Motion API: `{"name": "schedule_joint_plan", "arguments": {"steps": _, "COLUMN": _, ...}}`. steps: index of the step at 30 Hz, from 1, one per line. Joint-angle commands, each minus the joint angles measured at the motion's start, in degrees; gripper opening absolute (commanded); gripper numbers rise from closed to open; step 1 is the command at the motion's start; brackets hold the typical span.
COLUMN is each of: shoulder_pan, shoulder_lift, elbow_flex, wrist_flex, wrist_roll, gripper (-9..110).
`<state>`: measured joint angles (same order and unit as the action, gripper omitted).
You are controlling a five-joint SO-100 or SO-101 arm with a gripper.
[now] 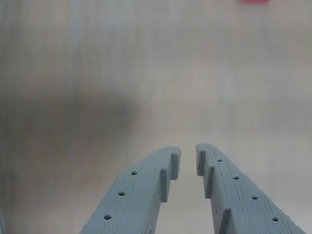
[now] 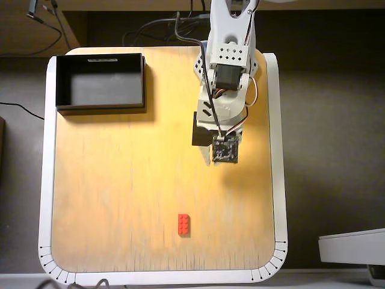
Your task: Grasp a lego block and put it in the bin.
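The red lego block [image 2: 184, 224] lies flat on the wooden table near its front edge in the overhead view. In the wrist view only a red sliver of it [image 1: 253, 1] shows at the top edge. The black bin [image 2: 100, 81] stands at the table's back left, with nothing in it. My gripper [image 1: 188, 155] hangs above the bare table, well behind the block and to the right of the bin. Its two grey-blue fingers [image 1: 141, 190] are nearly together with a narrow slit between the tips and hold nothing. In the overhead view the wrist [image 2: 225, 149] hides the fingers.
The arm [image 2: 227, 72] reaches in from the table's back edge. The wooden tabletop [image 2: 120, 180] has a white rim [image 2: 43, 180]. Cables lie behind the table. A white object [image 2: 352, 245] sits off the table at the lower right.
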<state>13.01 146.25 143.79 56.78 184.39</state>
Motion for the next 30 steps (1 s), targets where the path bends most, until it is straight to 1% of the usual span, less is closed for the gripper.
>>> {"name": "schedule_joint_plan", "arguments": {"steps": 1, "shoulder_pan": 4.0, "shoulder_lift": -13.3, "elbow_flex": -21.6, "wrist_flex": -2.1, "wrist_roll": 2.9, "gripper": 0}}
{"name": "schedule_joint_plan", "arguments": {"steps": 5, "shoulder_pan": 7.3, "shoulder_lift": -25.8, "elbow_flex": -31.3, "wrist_flex": -2.1, "wrist_roll": 8.3, "gripper": 1}}
{"name": "schedule_joint_plan", "arguments": {"steps": 10, "shoulder_pan": 9.3, "shoulder_lift": -40.1, "elbow_flex": -41.7, "wrist_flex": -2.1, "wrist_roll": 10.1, "gripper": 4}}
{"name": "schedule_joint_plan", "arguments": {"steps": 14, "shoulder_pan": 9.8, "shoulder_lift": -47.8, "elbow_flex": -46.5, "wrist_flex": -2.1, "wrist_roll": 10.8, "gripper": 7}}
{"name": "schedule_joint_plan", "arguments": {"steps": 21, "shoulder_pan": 8.6, "shoulder_lift": -56.2, "elbow_flex": -52.6, "wrist_flex": -2.0, "wrist_roll": 9.1, "gripper": 13}}
{"name": "schedule_joint_plan", "arguments": {"steps": 26, "shoulder_pan": 7.2, "shoulder_lift": -60.6, "elbow_flex": -57.3, "wrist_flex": -2.0, "wrist_roll": 7.7, "gripper": 22}}
{"name": "schedule_joint_plan", "arguments": {"steps": 30, "shoulder_pan": 6.6, "shoulder_lift": -62.6, "elbow_flex": -59.9, "wrist_flex": -2.0, "wrist_roll": 7.2, "gripper": 23}}
